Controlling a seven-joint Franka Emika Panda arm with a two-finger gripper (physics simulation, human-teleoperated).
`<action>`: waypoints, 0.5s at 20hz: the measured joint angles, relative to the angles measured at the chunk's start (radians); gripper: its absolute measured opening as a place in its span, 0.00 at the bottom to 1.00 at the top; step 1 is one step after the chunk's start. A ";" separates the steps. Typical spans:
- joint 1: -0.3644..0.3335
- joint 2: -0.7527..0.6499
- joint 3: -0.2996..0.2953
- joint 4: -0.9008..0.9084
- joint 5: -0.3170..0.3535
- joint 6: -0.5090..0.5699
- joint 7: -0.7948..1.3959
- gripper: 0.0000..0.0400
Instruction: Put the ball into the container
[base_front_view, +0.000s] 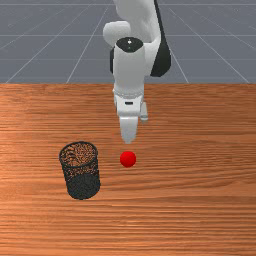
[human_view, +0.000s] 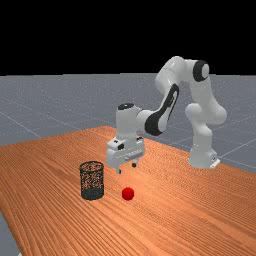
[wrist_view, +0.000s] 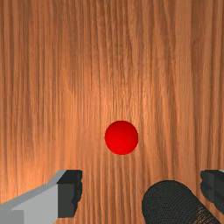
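A red ball (base_front_view: 128, 159) lies on the table just in front of my gripper (base_front_view: 128, 140), which hangs above the wood. In the far view the gripper (human_view: 127, 168) is higher than the ball (human_view: 128, 193), with air between them. Its fingers stand wide apart in the wrist view, where the gripper (wrist_view: 141, 188) holds nothing and the ball (wrist_view: 121, 137) is off the line between the fingertips. The container, a black mesh basket (base_front_view: 82, 187), stands upright at the front view's left of the ball; the far view has the basket (human_view: 92, 193) left of the ball too.
The orange-brown table (base_front_view: 190, 200) stretches around the ball and basket. In the wrist view the dark basket (wrist_view: 169, 205) appears between the two fingers, below them and close to one. Its rim rises well above the ball's top in the far view.
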 joint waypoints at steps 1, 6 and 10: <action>0.000 0.004 0.000 -0.015 0.000 0.027 0.001 1.00; 0.000 0.021 0.000 -0.014 0.000 0.036 0.001 1.00; 0.000 0.043 0.000 -0.014 -0.001 0.058 0.001 1.00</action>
